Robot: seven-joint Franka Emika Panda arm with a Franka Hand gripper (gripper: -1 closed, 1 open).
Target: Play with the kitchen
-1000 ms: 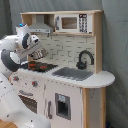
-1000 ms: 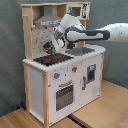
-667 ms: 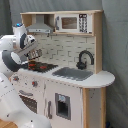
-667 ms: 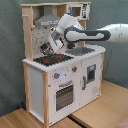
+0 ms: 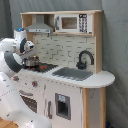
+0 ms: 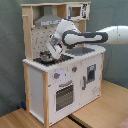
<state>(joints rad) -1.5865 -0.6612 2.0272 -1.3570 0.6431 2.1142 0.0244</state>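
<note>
Pincer (image 6: pixel 50 51) dipping lower than a second ago, by the pot (image 6: pixel 46 57) at the kitchen (image 6: pixel 60 85) hob; I am unable to tell its grip

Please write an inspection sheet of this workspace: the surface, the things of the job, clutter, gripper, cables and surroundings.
Surface: white counter of the toy kitchen, which stands on a wooden tabletop.
Job's things: grey hood, microwave, black faucet, sink, red-ringed hob, oven door, knobs, small metal pot.
Clutter: nothing seen.
Gripper: the gripper is right at the pot by the hob; whether it holds the pot, and open or shut, cannot be told.
Cables: nothing seen.
Surroundings: grey curtain behind the kitchen.
</note>
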